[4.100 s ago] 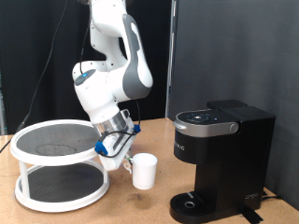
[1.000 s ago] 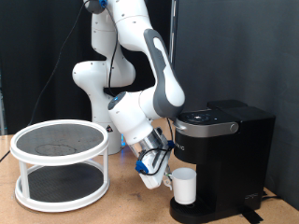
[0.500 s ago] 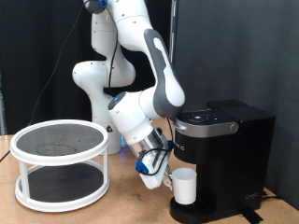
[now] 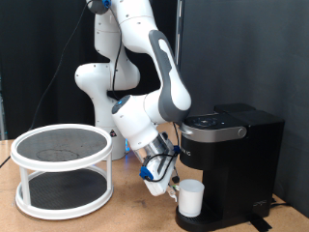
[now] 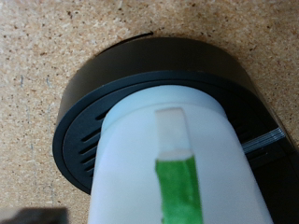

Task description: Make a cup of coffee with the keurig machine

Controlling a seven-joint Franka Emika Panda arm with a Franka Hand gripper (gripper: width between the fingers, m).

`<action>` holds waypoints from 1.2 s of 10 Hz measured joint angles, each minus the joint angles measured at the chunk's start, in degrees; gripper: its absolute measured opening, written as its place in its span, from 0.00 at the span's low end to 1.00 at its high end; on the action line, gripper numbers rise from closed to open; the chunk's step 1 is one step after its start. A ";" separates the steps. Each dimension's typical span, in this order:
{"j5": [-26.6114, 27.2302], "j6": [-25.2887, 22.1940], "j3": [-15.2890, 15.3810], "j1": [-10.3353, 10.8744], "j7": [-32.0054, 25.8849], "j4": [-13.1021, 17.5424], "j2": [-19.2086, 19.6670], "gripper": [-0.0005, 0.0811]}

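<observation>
The cup stands on the round drip base of the keurig machine, under the machine's overhanging front, at the exterior view's lower right. You see it upright, its white body partly in front of the black column.

In the wrist view the cup fills the lower middle of the frame. Its white handle, marked with a green strip, faces the camera. The ribbed black drip base lies directly beneath and around it, on the speckled table.

The gripper sits just beside the cup, on the exterior view's left of it, at the end of the white arm that bends down from above. You cannot tell from either view whether the fingers are apart or closed on the handle. The fingertips do not show clearly.

The machine's lid is down, with its silver-rimmed top panel facing upward.

A white two-tier round rack with a dark mesh top stands well apart, at the exterior view's left.
</observation>
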 joint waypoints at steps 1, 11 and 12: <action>0.00 0.00 0.00 -0.01 0.10 0.00 0.00 0.58; 6.57 -5.93 -1.03 -3.91 -10.91 -5.46 -5.16 0.91; 6.23 -6.19 -1.14 -4.25 -10.99 -6.30 -6.14 0.91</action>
